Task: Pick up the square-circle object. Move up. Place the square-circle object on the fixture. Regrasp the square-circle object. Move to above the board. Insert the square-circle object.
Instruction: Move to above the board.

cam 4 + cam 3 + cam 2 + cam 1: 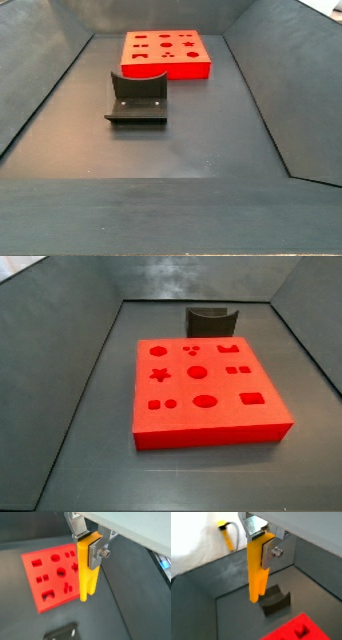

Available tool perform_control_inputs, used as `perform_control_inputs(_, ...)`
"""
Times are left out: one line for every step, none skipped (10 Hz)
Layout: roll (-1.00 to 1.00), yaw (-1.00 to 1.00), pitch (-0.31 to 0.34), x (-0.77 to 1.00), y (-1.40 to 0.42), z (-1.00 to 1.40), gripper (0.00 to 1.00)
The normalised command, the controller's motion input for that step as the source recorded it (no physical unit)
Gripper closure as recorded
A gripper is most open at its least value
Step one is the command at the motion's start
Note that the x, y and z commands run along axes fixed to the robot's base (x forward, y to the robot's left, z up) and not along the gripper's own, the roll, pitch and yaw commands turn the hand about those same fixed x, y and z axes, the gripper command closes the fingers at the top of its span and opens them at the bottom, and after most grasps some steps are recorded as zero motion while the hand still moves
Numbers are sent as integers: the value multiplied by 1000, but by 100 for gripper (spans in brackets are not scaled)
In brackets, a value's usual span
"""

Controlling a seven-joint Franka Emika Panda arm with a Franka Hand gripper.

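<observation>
In a wrist view the gripper [263, 543] is clenched on the square-circle object [258, 569], which hangs long axis down, prongs lowest, with the fixture [274, 600] below, just off its tip toward three o'clock

In a wrist view the same peg [89, 571] hangs with the board [53, 574] at nine o'clock

In both side views the gripper is out of frame; fixture [210, 322] stands at the board's [201, 386] twelve o'clock, bare, so placing seems next

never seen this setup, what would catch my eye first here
Most striking is the red board with its shaped cutouts, flat on the dark floor. In both wrist views the gripper holds the square-circle object, prongs down, in the air. The dark fixture stands apart, beside the board.
</observation>
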Motion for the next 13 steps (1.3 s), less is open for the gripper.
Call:
perform_control_inputs(-253, 1000, -63, -742, -1000, -51, 100)
perform_control_inputs(-246, 1000, -77, -750, -1000, -59, 100)
perform_control_inputs(-229, 1000, -102, -537, -696, -35, 100)
perform_control_inputs(-226, 1000, -113, -407, -511, -28, 100)
perform_control_inputs(-218, 1000, -136, -205, -236, -24, 100)
perform_control_inputs(-207, 1000, -155, -133, -136, -12, 100)
perform_control_inputs(-191, 1000, -184, -94, -60, -11, 100)
perform_control_inputs(-185, 1000, -200, -86, -38, -10, 100)
perform_control_inputs(-170, 1000, -236, -75, -9, -10, 100)
perform_control_inputs(-156, 1000, -259, -73, -1, -6, 100)
perform_control_inputs(-133, 1000, -296, -65, 10, -6, 100)
perform_control_inputs(-122, 1000, -314, -58, 8, -10, 100)
perform_control_inputs(-92, 1000, -352, -54, 12, 0, 100)
